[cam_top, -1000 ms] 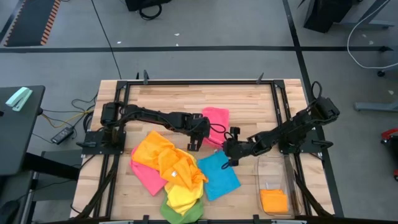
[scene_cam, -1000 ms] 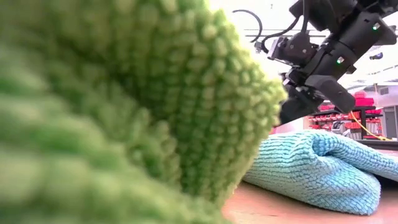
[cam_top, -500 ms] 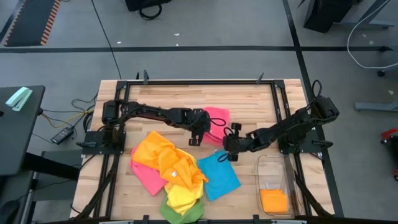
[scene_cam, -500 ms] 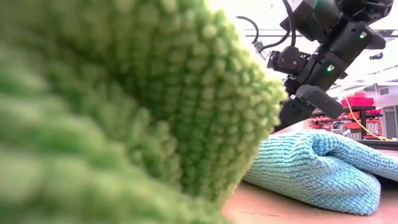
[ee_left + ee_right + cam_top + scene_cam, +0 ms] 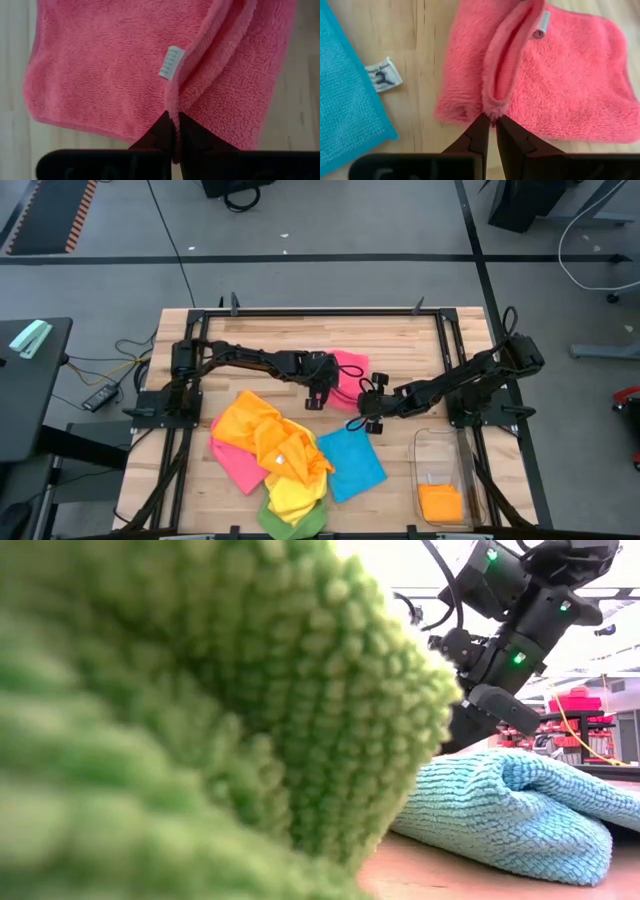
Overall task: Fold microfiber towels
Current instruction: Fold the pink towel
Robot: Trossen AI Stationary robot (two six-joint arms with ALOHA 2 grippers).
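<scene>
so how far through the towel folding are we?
Done: one folded orange microfiber towel lies in the clear plastic bin. In hand: the left gripper and right gripper each pinch an edge of the pink microfiber towel on the wooden table. Left: the blue towel and the orange, pink, yellow and green heap.

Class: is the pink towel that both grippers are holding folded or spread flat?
Partly folded: the pink towel has one edge doubled over, pinched by the left gripper and right gripper.
</scene>
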